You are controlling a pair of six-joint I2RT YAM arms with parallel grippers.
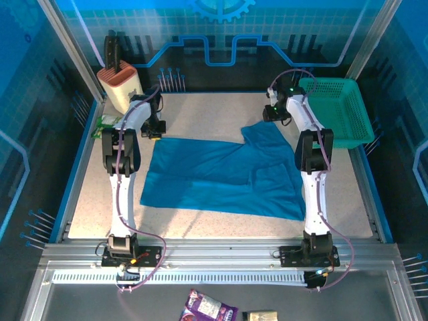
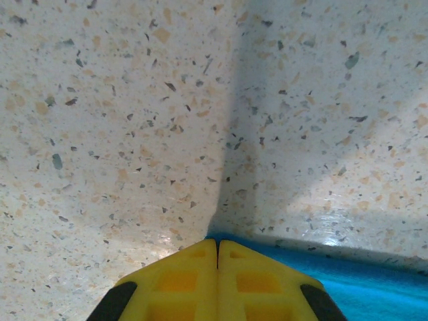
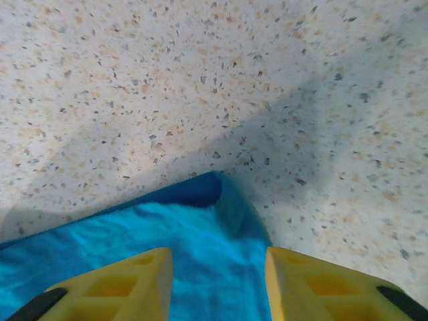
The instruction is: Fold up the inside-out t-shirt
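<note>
The inside-out t-shirt (image 1: 221, 177) lies spread flat across the middle of the speckled table, plain blue, with one sleeve reaching toward the far right. My left gripper (image 1: 155, 131) is at its far-left corner. In the left wrist view the yellow fingers (image 2: 194, 274) are pressed together, and the shirt's corner (image 2: 374, 284) meets their tips. My right gripper (image 1: 273, 115) is at the far-right sleeve corner. There it (image 3: 219, 257) stands open, one finger on each side of the blue cloth (image 3: 200, 241), low over the table.
A teal-green mesh basket (image 1: 338, 110) stands at the far right, close to the right arm. A tan holder with dark handles (image 1: 120, 83) and a green packet (image 1: 107, 122) sit at the far left. Snack packets (image 1: 210, 307) lie below the front rail.
</note>
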